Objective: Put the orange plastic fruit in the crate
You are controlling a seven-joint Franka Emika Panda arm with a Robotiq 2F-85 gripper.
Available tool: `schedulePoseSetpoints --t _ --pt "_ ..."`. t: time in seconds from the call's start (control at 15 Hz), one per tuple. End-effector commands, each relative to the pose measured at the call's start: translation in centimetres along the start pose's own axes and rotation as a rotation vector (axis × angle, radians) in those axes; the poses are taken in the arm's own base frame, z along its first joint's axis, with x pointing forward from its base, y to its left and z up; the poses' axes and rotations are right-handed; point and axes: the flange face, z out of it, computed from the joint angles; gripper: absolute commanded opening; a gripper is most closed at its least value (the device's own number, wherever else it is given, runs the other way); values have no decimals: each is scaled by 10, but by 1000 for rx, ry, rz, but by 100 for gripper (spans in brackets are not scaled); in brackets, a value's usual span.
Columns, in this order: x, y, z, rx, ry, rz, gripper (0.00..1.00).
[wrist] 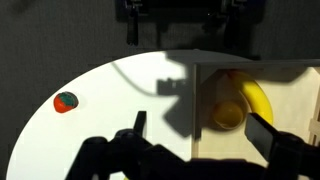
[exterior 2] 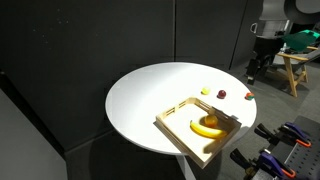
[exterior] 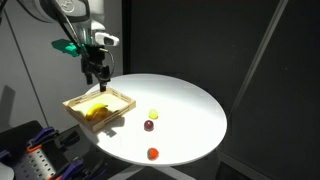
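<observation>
The light-tan wooden crate (exterior: 118,93) sits at the edge of the round white table in both exterior views (exterior 2: 176,112), and fills the right side of the wrist view (wrist: 194,92). The orange plastic fruit (wrist: 228,113) lies inside it, touching a yellow banana (wrist: 257,98). My gripper (wrist: 200,130) is open and empty, its fingers spread above the crate's edge and the fruit. It hangs well above the crate in an exterior view (exterior: 97,77) and shows at the right of another (exterior 2: 251,74).
On the white table (exterior: 185,105) lie a pale lemon-yellow piece (exterior: 153,114), a dark red piece (exterior: 148,126) and an orange-red strawberry (exterior: 153,153), which the wrist view also shows (wrist: 66,102). Black wall panels surround the table.
</observation>
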Motion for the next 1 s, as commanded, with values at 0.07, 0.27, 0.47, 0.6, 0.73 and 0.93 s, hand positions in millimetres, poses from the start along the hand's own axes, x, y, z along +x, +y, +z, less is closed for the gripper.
schedulePoseSetpoints --t 0.07,0.27,0.47,0.6,0.73,0.93 --pt "-8 5 -7 22 10 11 100" --pt "-1 2 -3 5 7 6 100" --pt "0 1 -1 3 3 4 100" --pt "0 0 -1 3 2 3 100" --pt "0 0 -1 3 2 3 100" --pt "0 0 -1 3 2 3 100"
